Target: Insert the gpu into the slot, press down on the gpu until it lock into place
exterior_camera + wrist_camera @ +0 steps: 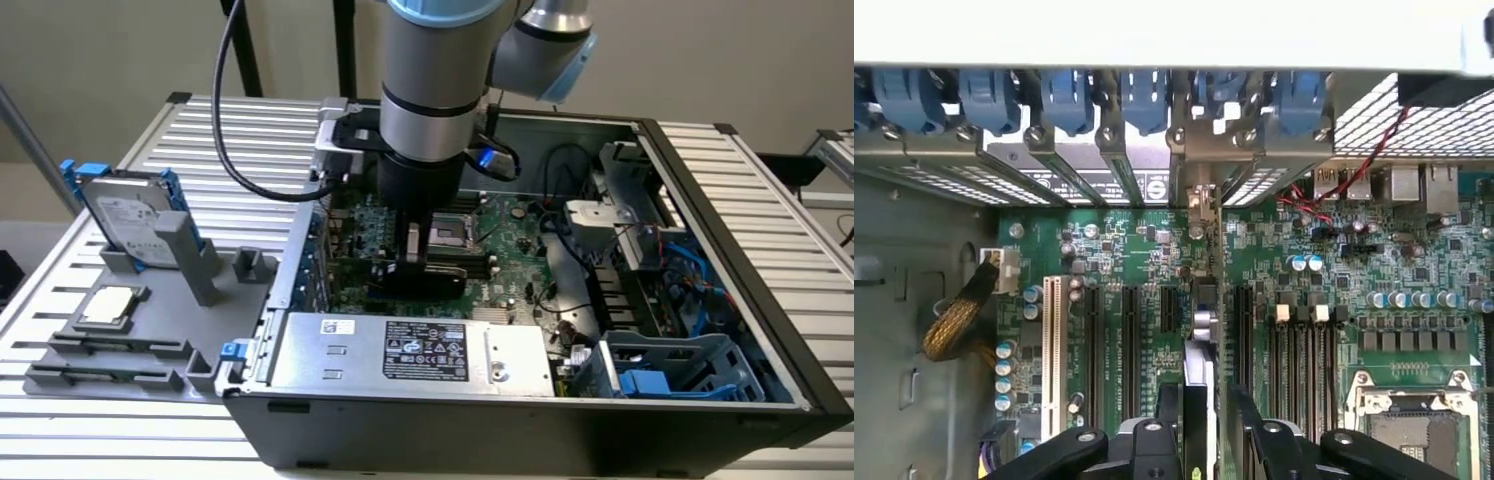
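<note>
Wrist view: tool part open, straddling the gpu, which stands edge-on on the motherboard.

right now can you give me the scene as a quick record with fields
pincer: open, its fingers either side of the gpu
gpu: upright on edge, standing on the motherboard among the expansion slots
motherboard: green, inside the open computer case
cpu socket: beside the memory slots
hard drive: in a grey holder outside the case, on the exterior view's left
</note>
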You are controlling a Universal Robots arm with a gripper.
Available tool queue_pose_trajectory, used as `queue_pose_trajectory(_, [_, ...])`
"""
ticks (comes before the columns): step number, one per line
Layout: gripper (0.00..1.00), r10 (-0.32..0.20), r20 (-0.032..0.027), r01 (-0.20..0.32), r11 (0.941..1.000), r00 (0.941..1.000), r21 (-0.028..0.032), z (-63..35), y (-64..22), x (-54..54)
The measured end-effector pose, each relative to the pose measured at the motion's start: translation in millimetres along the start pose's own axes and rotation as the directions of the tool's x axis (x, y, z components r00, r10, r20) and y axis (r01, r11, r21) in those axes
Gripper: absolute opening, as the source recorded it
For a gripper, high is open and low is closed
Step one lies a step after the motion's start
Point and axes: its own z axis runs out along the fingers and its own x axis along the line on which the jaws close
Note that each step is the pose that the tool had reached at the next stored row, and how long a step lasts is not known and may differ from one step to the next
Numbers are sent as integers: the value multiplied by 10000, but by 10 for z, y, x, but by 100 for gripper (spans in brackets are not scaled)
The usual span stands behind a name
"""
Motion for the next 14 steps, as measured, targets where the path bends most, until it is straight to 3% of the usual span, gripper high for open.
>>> queue_pose_trajectory(5, [34,1,0,-1,10000,10000,-18,-230,11,-7])
queue_pose_trajectory(8, [18,0,0,0,10000,10000,-19,-363,17,-11])
queue_pose_trajectory(14, [11,-3,10,3,10000,10000,-18,-383,18,-12])
